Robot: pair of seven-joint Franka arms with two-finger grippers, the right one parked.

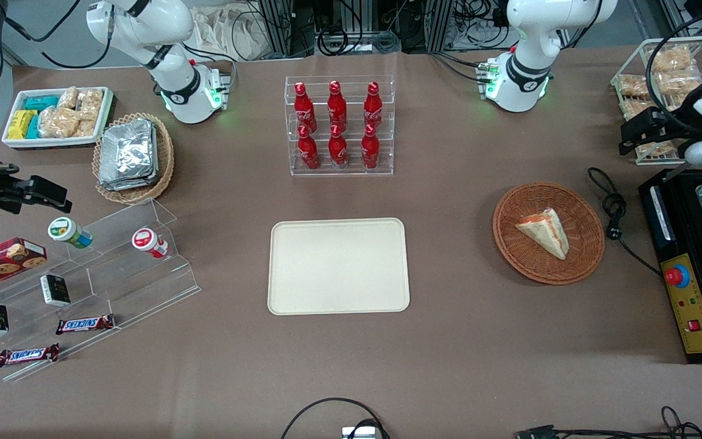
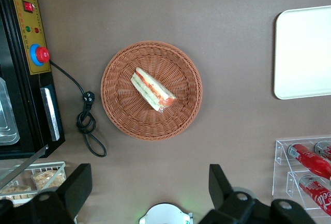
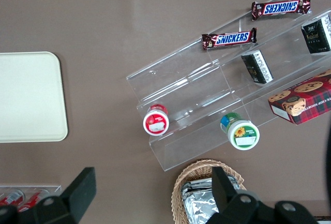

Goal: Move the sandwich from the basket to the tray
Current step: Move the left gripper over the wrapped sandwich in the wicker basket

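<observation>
Beside the tray, toward the working arm's end of the worktop (image 1: 460, 341):
Basket: one round reddish-brown wicker basket (image 1: 588, 250), rim clear of the tray (image 1: 302, 286) with bare brown worktop between them.
Sandwich: one triangular wedge, the sandwich (image 1: 545, 231), lies in the basket, roughly central. In the front view its long axis runs diagonally; the narrow tip points toward the front camera and slightly away from the tray, while the blunt end sits farther from the camera. Red and pale filling layers show along the long edge facing away from the tray. In the left wrist view the sandwich (image 2: 152, 89) shows its red, green and white layers, and the basket (image 2: 120, 110) rings it with woven floor visible on every side.
Tray: one flat cream rectangle with rounded corners, nothing on it.
End effector: the end effector (image 2: 150, 190) hangs high above the basket, fingers spread wide apart, holding nothing; the sandwich is apart from both fingers (image 2: 77, 185).
Bottles: six red bottles (image 1: 337, 125) stand in a clear rack, farther from the front camera than the tray.
Edges: a black cable (image 1: 613, 210) lies coiled just beside the basket, between it and a black machine (image 1: 692, 292) at the worktop's end.
Room: open worktop surrounds the tray on all four sides.
</observation>
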